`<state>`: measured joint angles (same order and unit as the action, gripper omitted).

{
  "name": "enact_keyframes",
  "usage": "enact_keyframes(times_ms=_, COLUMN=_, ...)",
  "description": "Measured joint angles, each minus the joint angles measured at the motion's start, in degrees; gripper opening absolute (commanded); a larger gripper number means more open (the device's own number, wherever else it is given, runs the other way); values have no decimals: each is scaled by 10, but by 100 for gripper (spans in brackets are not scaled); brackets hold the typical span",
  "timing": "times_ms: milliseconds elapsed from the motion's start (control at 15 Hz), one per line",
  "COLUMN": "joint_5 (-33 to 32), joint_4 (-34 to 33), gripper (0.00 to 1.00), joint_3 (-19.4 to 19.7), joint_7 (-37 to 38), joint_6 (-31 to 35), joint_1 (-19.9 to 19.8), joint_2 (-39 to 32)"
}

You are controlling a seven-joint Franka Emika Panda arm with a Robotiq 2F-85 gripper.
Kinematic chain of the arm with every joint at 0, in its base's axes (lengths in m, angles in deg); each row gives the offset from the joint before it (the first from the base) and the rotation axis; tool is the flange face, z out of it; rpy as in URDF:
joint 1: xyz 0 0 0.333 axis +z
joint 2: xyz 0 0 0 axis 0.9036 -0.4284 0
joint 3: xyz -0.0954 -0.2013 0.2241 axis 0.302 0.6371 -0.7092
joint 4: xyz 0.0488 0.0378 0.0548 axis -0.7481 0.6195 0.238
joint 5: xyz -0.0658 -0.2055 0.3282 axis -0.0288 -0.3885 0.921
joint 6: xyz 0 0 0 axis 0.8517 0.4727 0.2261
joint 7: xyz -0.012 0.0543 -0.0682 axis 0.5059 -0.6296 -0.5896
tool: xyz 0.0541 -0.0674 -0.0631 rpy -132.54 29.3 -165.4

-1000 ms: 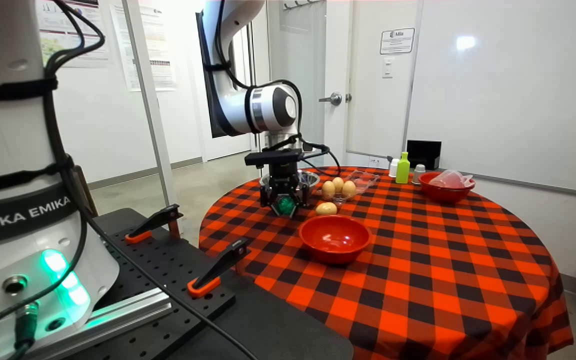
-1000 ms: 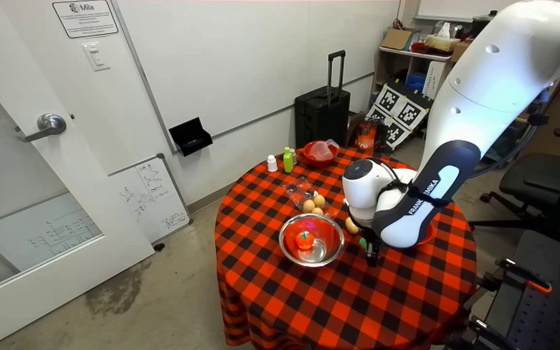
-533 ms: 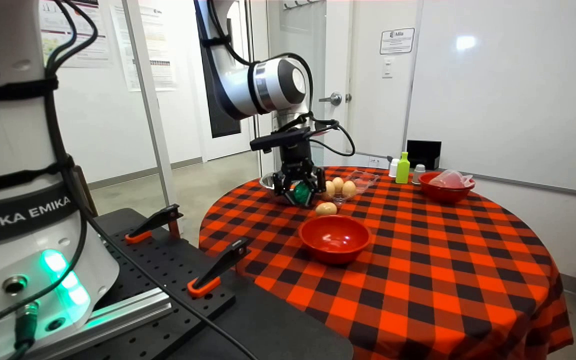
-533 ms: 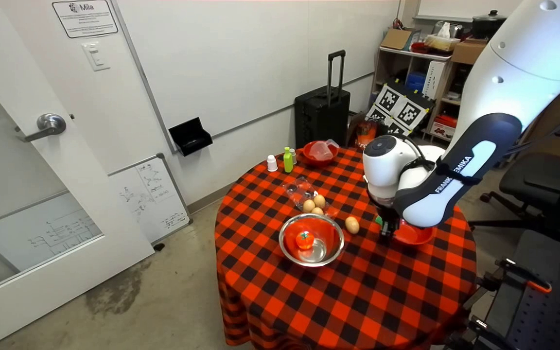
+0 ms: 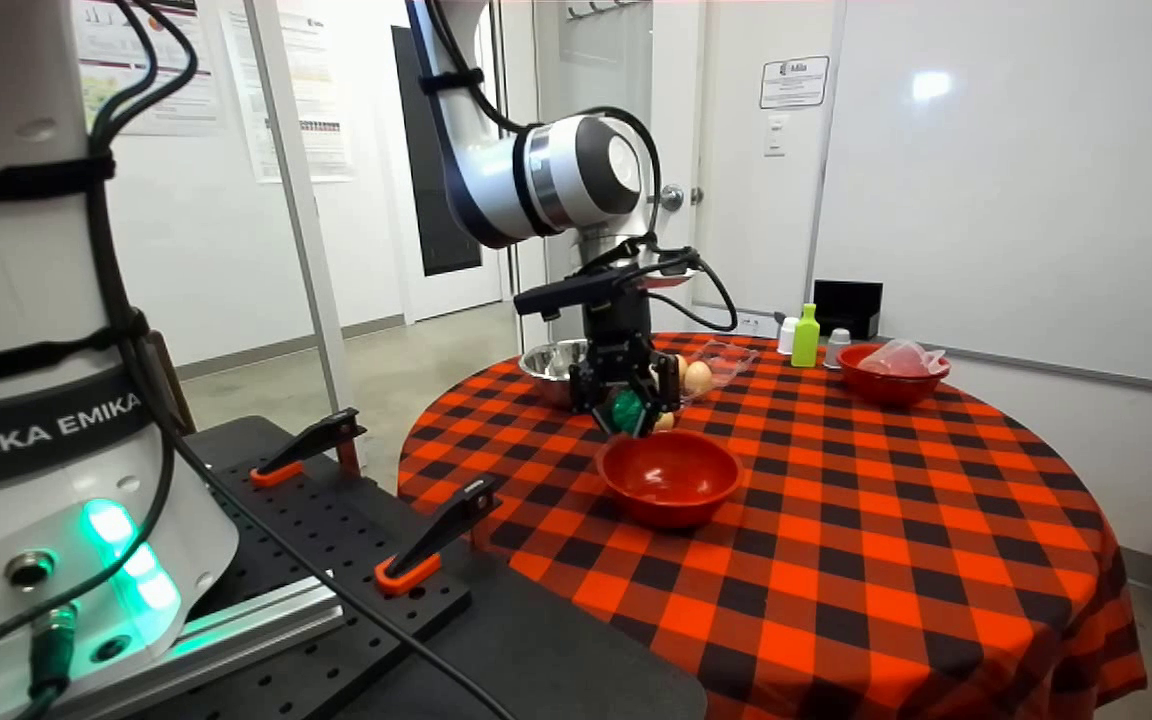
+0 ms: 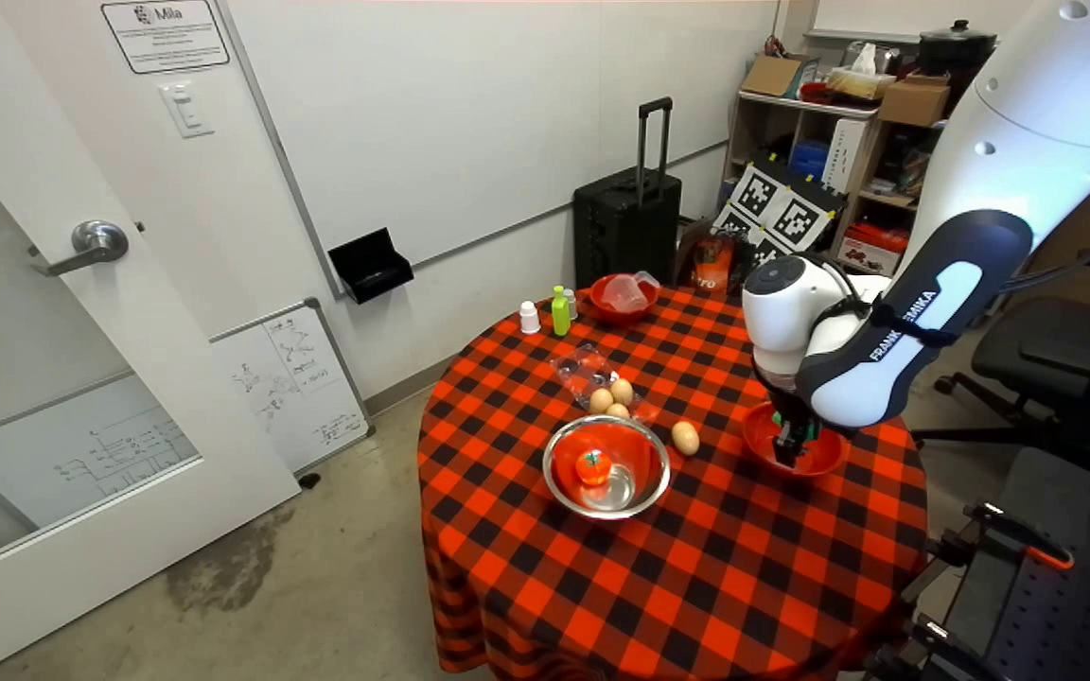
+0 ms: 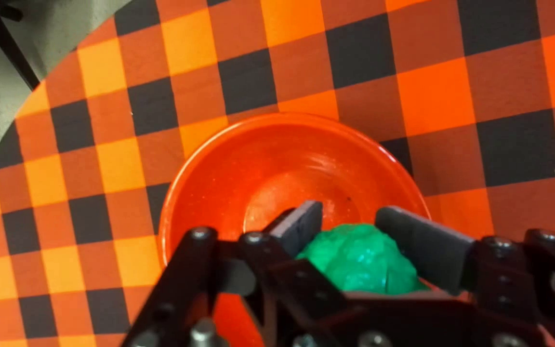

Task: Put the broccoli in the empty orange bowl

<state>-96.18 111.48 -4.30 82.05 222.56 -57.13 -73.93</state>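
Broccoli (image 7: 362,260) is held: the end effector (image 5: 626,430) pinches it between its pads (image 7: 424,248), one each side. Grasp and lift: done; it hangs above the tabletop (image 5: 836,560). Orange bowl (image 7: 268,154) below: in my wrist view the broccoli overlaps it at about 4 o'clock from the bowl's base; in an exterior view it shows over the rim at 11 o'clock. I judge the carry nearly finished, perhaps short of centre. Release not yet made, so the placing itself is pending. Left for me: a small shift toward the middle, some lowering, spread the pads, retreat. Drop height looks small from these angles.

Farther out, clock taken from the orange bowl in an exterior view: a loose egg (image 6: 685,438) near, at 9 o'clock; past it, same bearing, the silver bowl (image 6: 617,493) with a red toy tomato (image 6: 593,468) inside. Farthest, 10 o'clock: the darker red bowl (image 6: 623,317) holding a translucent item (image 6: 626,295); not my target.
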Motion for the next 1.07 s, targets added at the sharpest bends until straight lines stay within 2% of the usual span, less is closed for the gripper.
enact_keyframes(times_ms=333, joint_5=22, joint_4=-14, gripper=9, joint_3=-7, joint_7=0, joint_6=0, joint_1=-22, joint_2=-37)
enact_keyframes(times_ms=800, joint_5=61, joint_4=-75, gripper=9, joint_3=-11, joint_7=0, joint_6=-8, joint_1=-38, joint_2=-101)
enact_keyframes(times_ms=867, joint_5=62, joint_4=-84, gripper=59, joint_3=-10, joint_7=0, joint_6=-13, joint_1=-39, joint_2=-106)
enact_keyframes(times_ms=933, joint_5=62, joint_4=-92, gripper=60, joint_3=-9, joint_7=0, joint_6=-18, joint_1=-40, joint_2=-109)
enact_keyframes(times_ms=1067, joint_5=62, joint_4=-106, gripper=73, joint_3=-8, joint_7=0, joint_6=-26, joint_1=-43, joint_2=-113)
